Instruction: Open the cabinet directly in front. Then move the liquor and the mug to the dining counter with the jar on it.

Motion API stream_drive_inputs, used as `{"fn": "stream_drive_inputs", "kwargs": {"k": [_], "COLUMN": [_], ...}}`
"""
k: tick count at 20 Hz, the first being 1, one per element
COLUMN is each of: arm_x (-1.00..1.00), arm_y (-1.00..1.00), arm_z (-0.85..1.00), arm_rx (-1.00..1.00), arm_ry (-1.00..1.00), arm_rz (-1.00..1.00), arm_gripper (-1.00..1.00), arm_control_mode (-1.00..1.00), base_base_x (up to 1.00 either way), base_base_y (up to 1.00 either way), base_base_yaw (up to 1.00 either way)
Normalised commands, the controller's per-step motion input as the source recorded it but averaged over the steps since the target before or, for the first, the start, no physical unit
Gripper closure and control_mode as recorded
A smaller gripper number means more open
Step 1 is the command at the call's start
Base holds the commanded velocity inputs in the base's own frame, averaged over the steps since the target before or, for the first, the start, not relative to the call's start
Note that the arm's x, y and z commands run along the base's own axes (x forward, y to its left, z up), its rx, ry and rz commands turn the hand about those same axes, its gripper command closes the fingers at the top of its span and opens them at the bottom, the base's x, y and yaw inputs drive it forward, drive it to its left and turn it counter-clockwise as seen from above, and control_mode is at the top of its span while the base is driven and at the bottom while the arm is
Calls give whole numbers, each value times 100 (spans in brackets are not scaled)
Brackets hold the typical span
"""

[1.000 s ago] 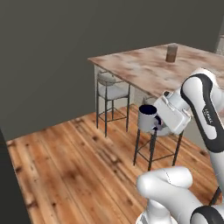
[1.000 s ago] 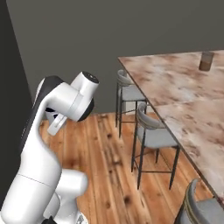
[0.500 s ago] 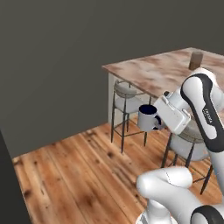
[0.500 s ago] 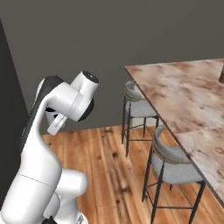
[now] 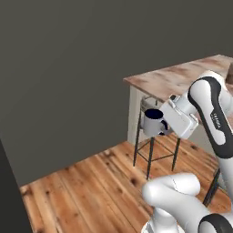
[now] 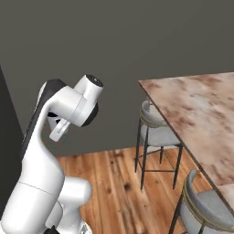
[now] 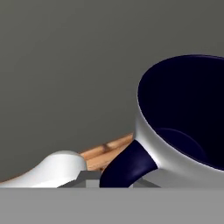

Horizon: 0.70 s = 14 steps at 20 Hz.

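I carry the mug (image 5: pixel 153 123) in my gripper (image 5: pixel 164 126), jaws clamped tight on it near the handle side. It is held upright in the air, out in front of my forearm and well above the floor. The mug is a short grey cylinder with a smooth matt wall; close up in the hand view, the mug (image 7: pixel 183 122) shows a deep navy bowl, a thin navy rim and a thick, rounded navy handle (image 7: pixel 127 166) curving down toward my fingers.

To my right stands the dining counter (image 5: pixel 182 77), a wide slab of brown-and-white marble with reddish veins and a sharp square edge; its near corner lies just behind and above the mug in the left base view. From the right base view the dining counter (image 6: pixel 201 109) runs away as a long straight edge. Under that edge sit stools: one stool (image 6: pixel 155 130) with a padded grey seat, curved back and thin black metal legs, and another stool (image 6: pixel 205 210) closer to me at the lower right.

The floor (image 5: pixel 86 186) is warm wood plank with visible grain, open and bare to my left. A flat dark grey wall (image 5: pixel 68 68) closes the far side, with the counter's corner right up against it.
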Motion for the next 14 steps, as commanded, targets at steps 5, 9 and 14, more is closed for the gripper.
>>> {"fn": "stream_drive_inputs", "kwargs": {"k": [5, 9, 14], "arm_x": [0, 0, 0], "arm_y": [0, 0, 0], "arm_z": [0, 0, 0], "arm_rx": [0, 0, 0], "arm_ry": [0, 0, 0], "arm_rz": [0, 0, 0], "arm_gripper": [100, 100, 100], "arm_control_mode": [100, 100, 100], "base_base_x": [100, 100, 88], "base_base_y": [65, 39, 10], "base_base_yaw": [-11, -42, -62]}}
